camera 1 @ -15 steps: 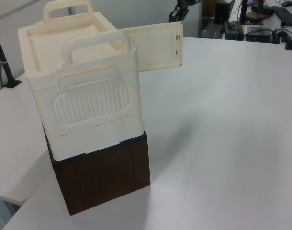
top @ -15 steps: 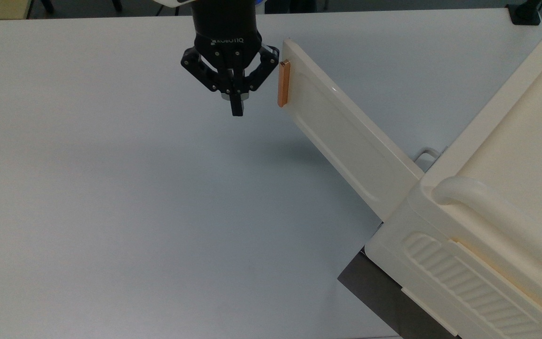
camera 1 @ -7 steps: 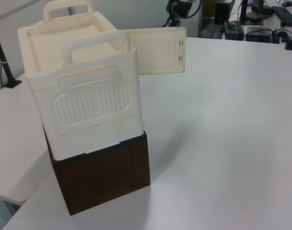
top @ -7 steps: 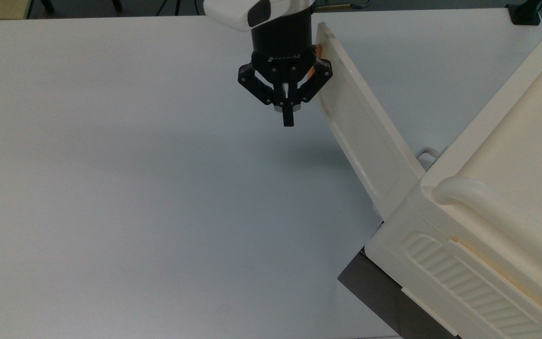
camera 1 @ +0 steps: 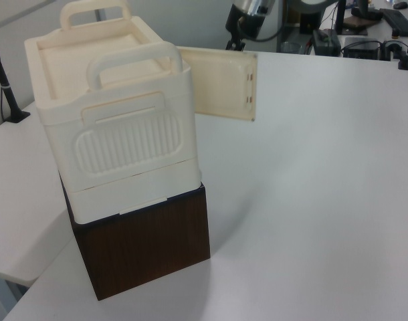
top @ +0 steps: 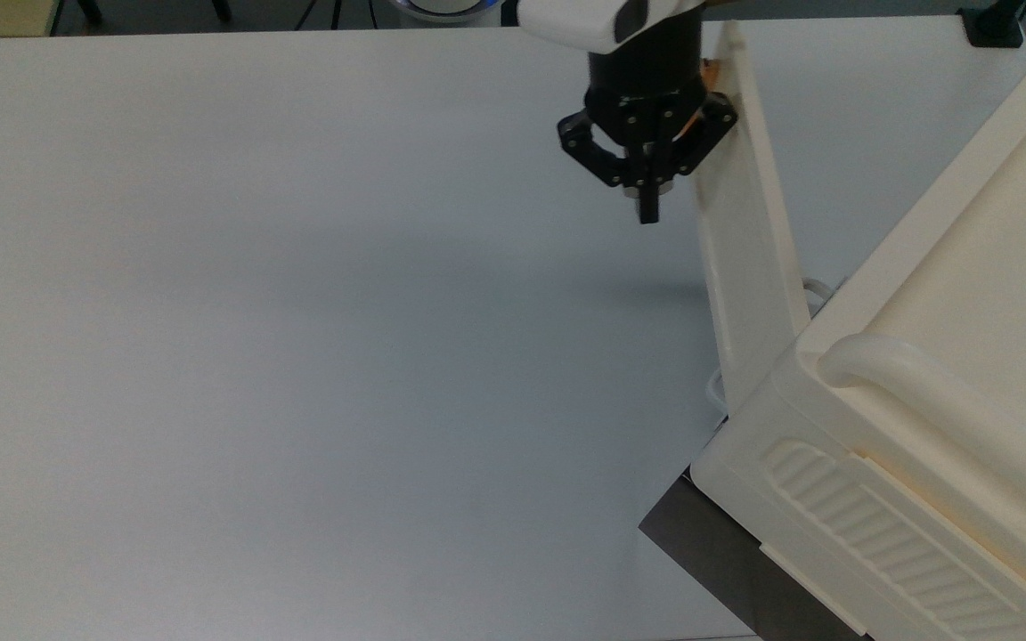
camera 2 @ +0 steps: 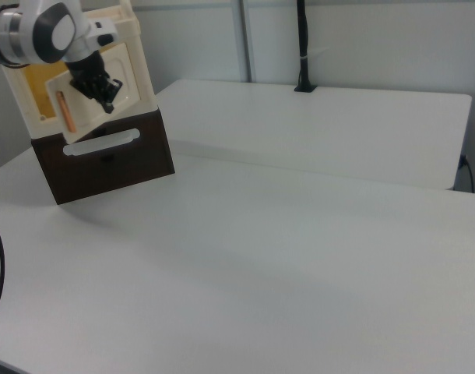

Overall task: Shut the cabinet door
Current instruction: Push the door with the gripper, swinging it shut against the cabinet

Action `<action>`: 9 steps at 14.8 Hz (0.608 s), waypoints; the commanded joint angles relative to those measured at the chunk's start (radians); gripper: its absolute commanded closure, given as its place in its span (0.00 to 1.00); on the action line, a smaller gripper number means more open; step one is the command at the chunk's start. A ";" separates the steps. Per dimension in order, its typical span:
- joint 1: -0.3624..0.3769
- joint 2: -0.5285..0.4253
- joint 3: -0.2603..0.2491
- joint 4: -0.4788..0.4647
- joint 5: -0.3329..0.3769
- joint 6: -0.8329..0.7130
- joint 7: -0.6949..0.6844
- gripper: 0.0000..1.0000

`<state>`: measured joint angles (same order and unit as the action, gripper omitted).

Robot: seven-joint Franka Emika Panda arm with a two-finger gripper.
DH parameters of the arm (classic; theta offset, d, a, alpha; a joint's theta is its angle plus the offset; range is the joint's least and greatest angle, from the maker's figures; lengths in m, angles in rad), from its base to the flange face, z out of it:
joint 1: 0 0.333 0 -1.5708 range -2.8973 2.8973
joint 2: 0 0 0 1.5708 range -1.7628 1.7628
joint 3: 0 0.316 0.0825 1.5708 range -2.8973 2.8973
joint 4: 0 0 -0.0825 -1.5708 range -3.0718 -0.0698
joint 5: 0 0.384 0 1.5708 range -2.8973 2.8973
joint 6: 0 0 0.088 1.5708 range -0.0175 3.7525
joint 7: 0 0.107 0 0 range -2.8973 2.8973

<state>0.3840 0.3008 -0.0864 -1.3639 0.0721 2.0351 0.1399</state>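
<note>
The cream cabinet point(top: 932, 418) fills the top view's right, with a ribbed side panel and a thick top handle. Its cabinet door point(top: 749, 258) stands partly open, seen nearly edge-on, with a sliver of the copper handle point(top: 711, 65) at its far end. My gripper point(top: 649, 212) is shut with nothing in it. It sits just to the top view's left of the door's outer face, up against the handle end. In the left view the door point(camera 1: 221, 83) juts out from the cabinet point(camera 1: 110, 114). In the right view my gripper point(camera 2: 110, 104) is in front of the door point(camera 2: 105, 66), beside the handle point(camera 2: 62, 113).
The cabinet rests on a dark brown box point(camera 1: 150, 247) that has a white bar handle point(camera 2: 102, 143) on its front. The white table point(top: 299, 356) spreads wide to the top view's left. A black pole point(camera 2: 302, 47) stands at the far edge in the right view.
My gripper has moved toward the top view's right, staying shut. The cabinet door has swung with it toward the cabinet, from a wide-open angle to nearly edge-on.
</note>
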 commanded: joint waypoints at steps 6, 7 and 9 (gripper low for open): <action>0.196 0.073 -0.064 0.002 0.006 0.217 0.012 0.93; 0.200 0.081 -0.064 0.002 0.006 0.229 0.012 0.93; 0.213 0.089 -0.064 0.002 0.006 0.258 0.014 0.93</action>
<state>0.5633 0.3809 -0.1212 -1.3644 0.0720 2.2481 0.1417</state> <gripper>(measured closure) 0.930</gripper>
